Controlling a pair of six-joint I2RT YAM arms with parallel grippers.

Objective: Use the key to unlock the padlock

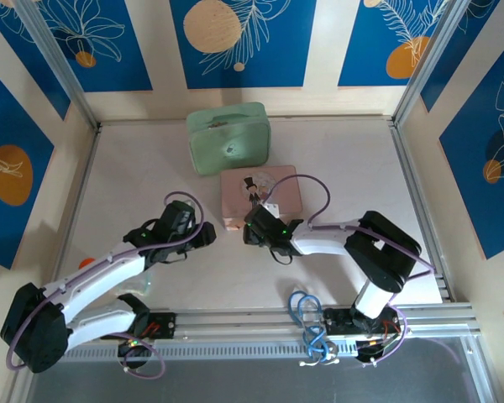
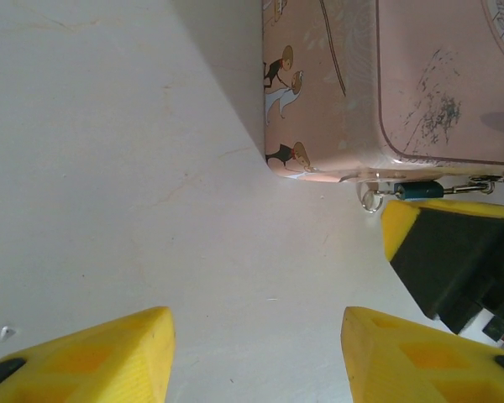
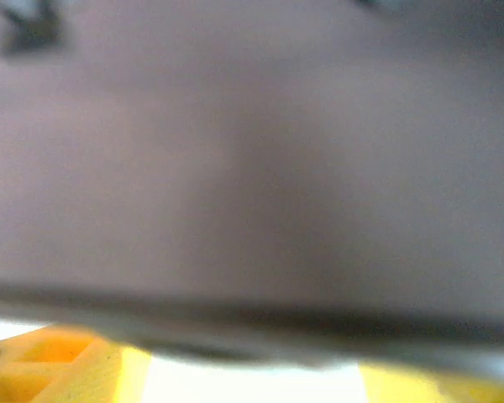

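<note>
Left hand released, fingers spread over bare table. Padlock sits at the pink box bottom edge near its corner, just beside the right hand. That hand's grip: cannot tell, its wrist view is blurred. Tiny blue body, thin silvery shackle, lying sideways. Probably best: steady the body first, then line up the key slowly.
</note>
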